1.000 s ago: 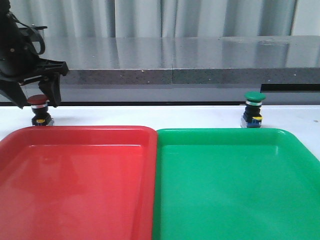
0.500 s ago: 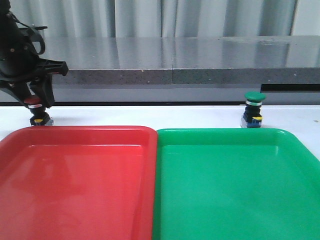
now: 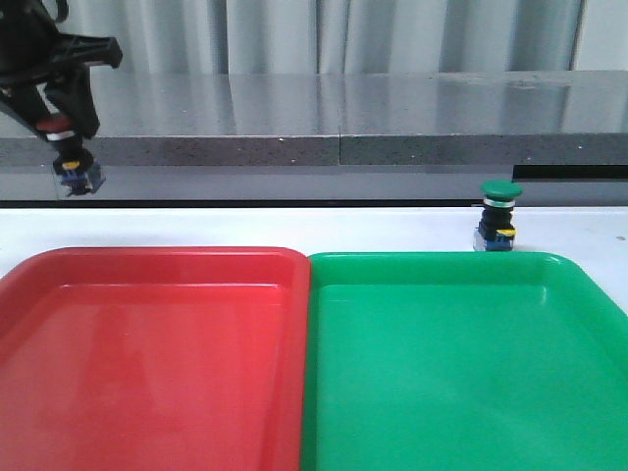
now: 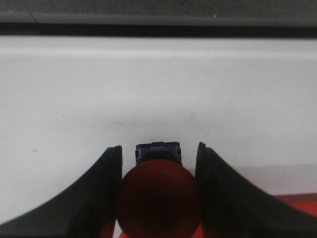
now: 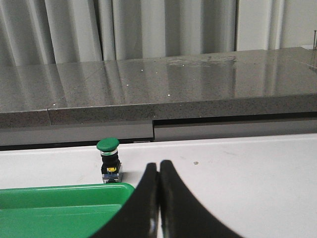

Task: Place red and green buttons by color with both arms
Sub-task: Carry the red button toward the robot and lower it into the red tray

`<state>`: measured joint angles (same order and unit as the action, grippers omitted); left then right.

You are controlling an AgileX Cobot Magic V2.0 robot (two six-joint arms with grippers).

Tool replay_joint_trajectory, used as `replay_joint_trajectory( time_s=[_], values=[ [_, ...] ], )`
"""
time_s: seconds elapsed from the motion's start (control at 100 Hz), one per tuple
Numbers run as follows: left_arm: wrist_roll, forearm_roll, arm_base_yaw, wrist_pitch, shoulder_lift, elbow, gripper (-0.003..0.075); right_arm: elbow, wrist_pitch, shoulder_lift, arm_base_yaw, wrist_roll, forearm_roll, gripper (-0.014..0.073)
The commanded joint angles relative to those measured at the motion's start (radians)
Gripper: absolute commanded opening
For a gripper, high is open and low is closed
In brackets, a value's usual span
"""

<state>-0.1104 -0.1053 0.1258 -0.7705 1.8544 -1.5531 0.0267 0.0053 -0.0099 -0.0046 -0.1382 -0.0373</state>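
Trays: red tray [image 3: 147, 343], green tray [image 3: 461, 353] | left hand [image 3: 61, 123] pinches red button [image 3: 71, 162] | right hand [image 5: 158, 198] pressed together

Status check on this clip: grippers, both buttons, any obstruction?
Left gripper shut on red button, held above table. Right gripper shut, empty. Green button on table behind green tray. Red tray unobstructed.

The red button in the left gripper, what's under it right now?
Nothing touches the red button: the left gripper holds it in the air above the white table, behind the red tray.
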Motion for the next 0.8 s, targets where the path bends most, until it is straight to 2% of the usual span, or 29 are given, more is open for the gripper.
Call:
replay_joint_trajectory(
  time_s=[0.0,0.21,0.35,0.51,0.79],
  values=[
    [-0.029,-0.002,0.027,0.032,-0.094,-0.027,0.0024,-0.018,-0.076,-0.021,-0.008,0.003,-0.009,-0.0064],
    [-0.076,0.038,0.1,0.05,-0.171,0.061,0.0024,-0.018,-0.076,-0.021,-0.008,0.003,-0.009,-0.0064],
    [-0.134,0.087,0.151,0.126,-0.246,0.191,0.0024,-0.018,-0.076,-0.021,-0.008,0.003,-0.009,-0.0064],
    [-0.144,0.087,0.212,0.141,-0.309,0.334,0.0024,-0.018,-0.076,-0.021,-0.008,0.003,-0.009,-0.0064],
    [-0.263,0.087,0.298,0.241,-0.346,0.553,0.0024,-0.018,-0.076,-0.021,-0.008,0.003,-0.009,-0.0064]
  ],
)
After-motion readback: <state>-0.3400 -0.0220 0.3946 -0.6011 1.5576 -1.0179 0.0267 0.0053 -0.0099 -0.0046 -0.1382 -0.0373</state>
